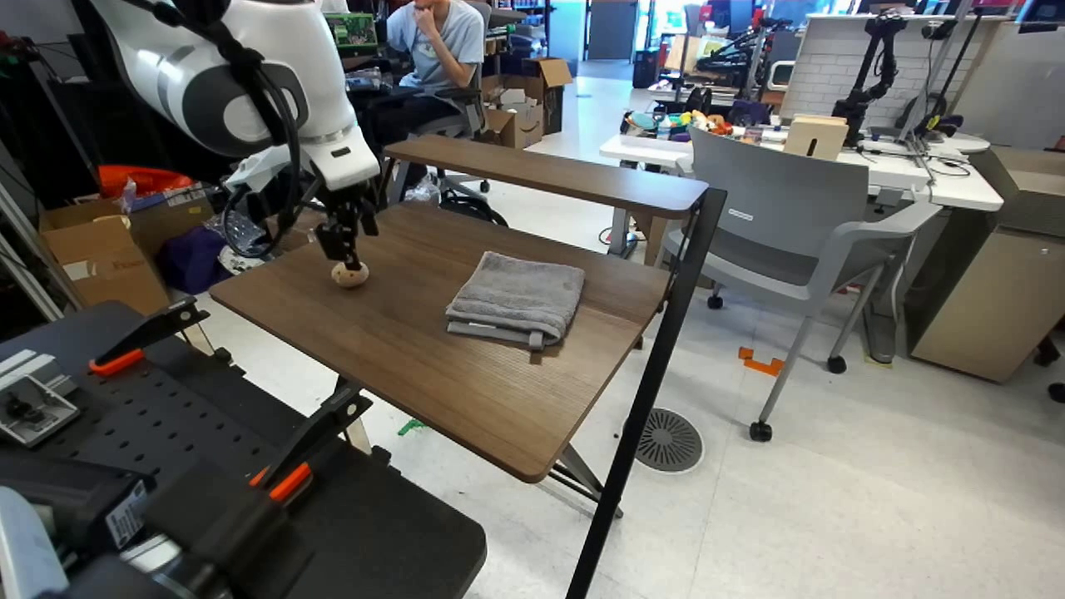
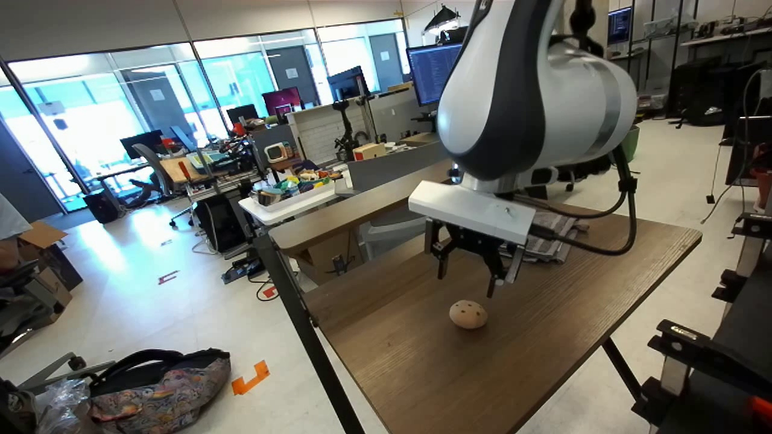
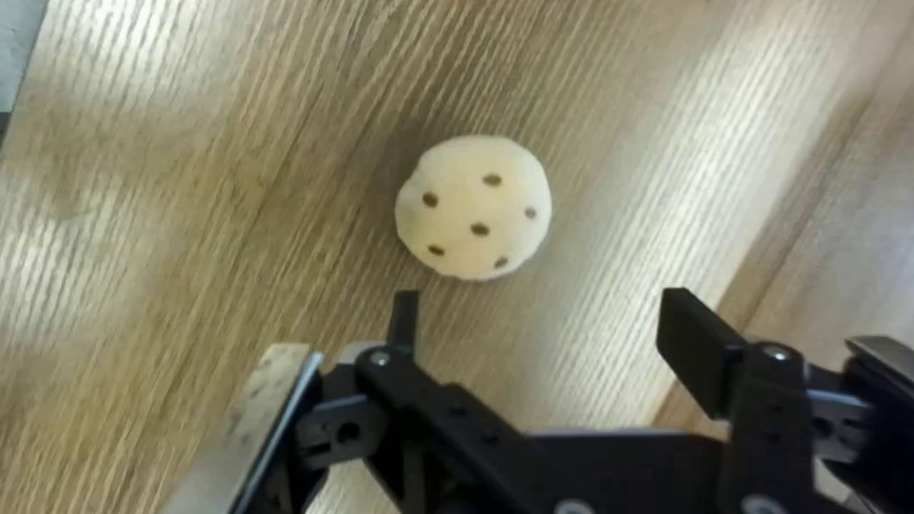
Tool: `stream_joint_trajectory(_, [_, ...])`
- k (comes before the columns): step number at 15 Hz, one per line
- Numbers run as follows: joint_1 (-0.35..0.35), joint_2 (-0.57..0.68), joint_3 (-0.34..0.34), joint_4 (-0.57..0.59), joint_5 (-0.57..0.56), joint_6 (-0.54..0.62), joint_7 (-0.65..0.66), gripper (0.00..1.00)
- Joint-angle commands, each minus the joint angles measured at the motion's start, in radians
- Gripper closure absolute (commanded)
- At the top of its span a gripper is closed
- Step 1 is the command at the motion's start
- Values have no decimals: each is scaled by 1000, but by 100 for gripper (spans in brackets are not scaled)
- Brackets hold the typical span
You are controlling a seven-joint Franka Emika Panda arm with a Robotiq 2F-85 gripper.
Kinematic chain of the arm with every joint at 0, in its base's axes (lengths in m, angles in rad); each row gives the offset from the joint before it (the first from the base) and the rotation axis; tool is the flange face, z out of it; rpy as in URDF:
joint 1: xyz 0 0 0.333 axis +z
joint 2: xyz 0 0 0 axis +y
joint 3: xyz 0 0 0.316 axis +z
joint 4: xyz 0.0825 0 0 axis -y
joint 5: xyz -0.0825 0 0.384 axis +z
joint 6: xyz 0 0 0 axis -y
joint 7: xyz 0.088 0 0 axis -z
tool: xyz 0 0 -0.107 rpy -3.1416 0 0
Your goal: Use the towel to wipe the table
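The towel (image 1: 516,295) is a gray folded cloth lying flat on the table (image 1: 416,349). In an exterior view the towel (image 2: 558,232) is partly hidden behind the arm and its cable. It is out of view in the wrist view. The table top (image 2: 422,374) is brown wood-grain and fills most of the wrist view (image 3: 178,178). My gripper (image 2: 465,286) is above the table, away from the towel and near a small tan ball. In the wrist view the gripper (image 3: 540,294) has its fingers wide apart, with only the table top between them.
The spotted tan ball (image 3: 473,207) sits on the table just beyond my fingertips. A narrow raised brown shelf (image 1: 532,170) runs along one long side, with a black frame leg (image 1: 649,391). A grey chair (image 1: 774,191) stands behind it. A black platform (image 1: 383,516) with clamps lies alongside.
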Motion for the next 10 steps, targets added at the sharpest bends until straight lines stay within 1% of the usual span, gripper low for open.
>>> stream_joint_trajectory(1, [-110,-209,71,-167,42,-13,-116,0])
stream_joint_trajectory(3, [-187,-293,118,-207,70,-63,-186,0])
stream_joint_trajectory(5, [-264,-360,163,-226,133,-132,-267,0])
stream_joint_trajectory(7, [-299,-419,167,-234,219,-202,-348,0])
stream_joint_trajectory(9, [-296,-468,131,-238,288,-273,-416,0])
stream_joint_trajectory(10, [-225,-409,79,-206,259,-224,-372,0])
